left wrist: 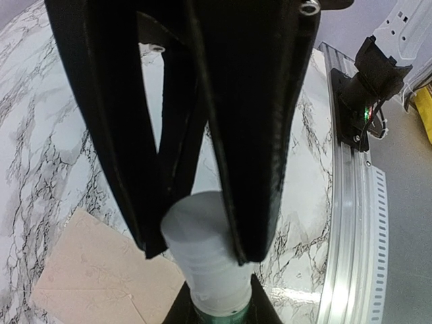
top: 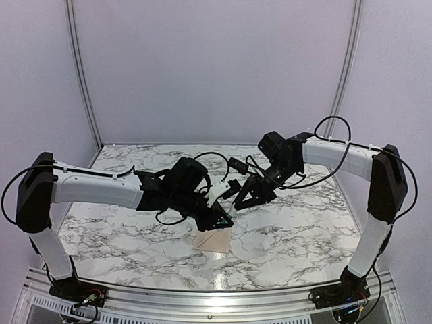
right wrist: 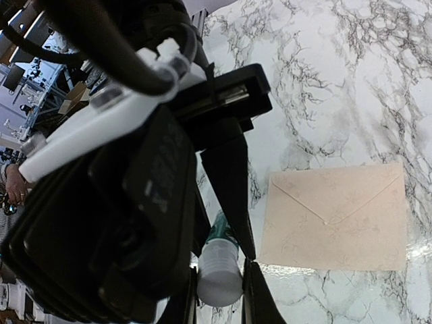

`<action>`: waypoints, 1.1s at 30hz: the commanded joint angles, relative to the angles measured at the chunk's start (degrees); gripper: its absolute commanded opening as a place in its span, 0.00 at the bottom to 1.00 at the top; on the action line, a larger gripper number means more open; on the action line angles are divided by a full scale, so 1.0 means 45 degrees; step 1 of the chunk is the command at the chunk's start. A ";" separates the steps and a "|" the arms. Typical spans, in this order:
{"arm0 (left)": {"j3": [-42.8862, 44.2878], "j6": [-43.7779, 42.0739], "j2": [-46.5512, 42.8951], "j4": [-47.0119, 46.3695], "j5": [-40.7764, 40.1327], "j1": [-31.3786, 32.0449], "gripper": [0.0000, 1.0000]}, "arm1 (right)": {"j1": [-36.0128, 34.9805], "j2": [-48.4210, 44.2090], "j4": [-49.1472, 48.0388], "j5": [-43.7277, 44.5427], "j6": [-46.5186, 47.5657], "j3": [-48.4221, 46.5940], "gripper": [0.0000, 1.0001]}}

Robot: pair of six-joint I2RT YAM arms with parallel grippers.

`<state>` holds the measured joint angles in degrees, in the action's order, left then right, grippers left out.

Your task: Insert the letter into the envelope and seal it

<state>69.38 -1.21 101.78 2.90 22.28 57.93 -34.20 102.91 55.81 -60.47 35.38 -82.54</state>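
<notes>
The two arms meet over the middle of the marble table [top: 304,229]. The left gripper [top: 221,219] has its black jaws nearly closed, pinching a small white tube [left wrist: 202,229] by its green end. The right gripper [top: 241,201] is drawn in just as narrowly on the same tube, by the pale end, so the tube hangs between the two above the tabletop.

The envelope [top: 214,241] lies flat on the marble in the lower middle of the overhead view, just below the grippers and touched by neither. From the right wrist it sits at right of centre, flap side up, the triangular flap folded down. I cannot tell whether it is stuck.
</notes>
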 commanded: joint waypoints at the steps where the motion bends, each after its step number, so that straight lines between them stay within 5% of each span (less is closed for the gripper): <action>1: 0.0401 0.0172 0.0118 -0.0519 -0.0620 -0.0037 0.00 | -0.0224 -0.0331 0.0117 0.0057 0.0100 0.0190 0.09; 33: 0.0177 0.0625 -0.0268 -0.2498 -0.1883 0.0054 0.00 | -0.1418 -0.0320 -0.1724 0.3137 -0.1707 0.0968 0.10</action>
<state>68.66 2.63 101.97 0.71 15.90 58.30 -37.06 99.72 46.72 -50.83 29.45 -79.11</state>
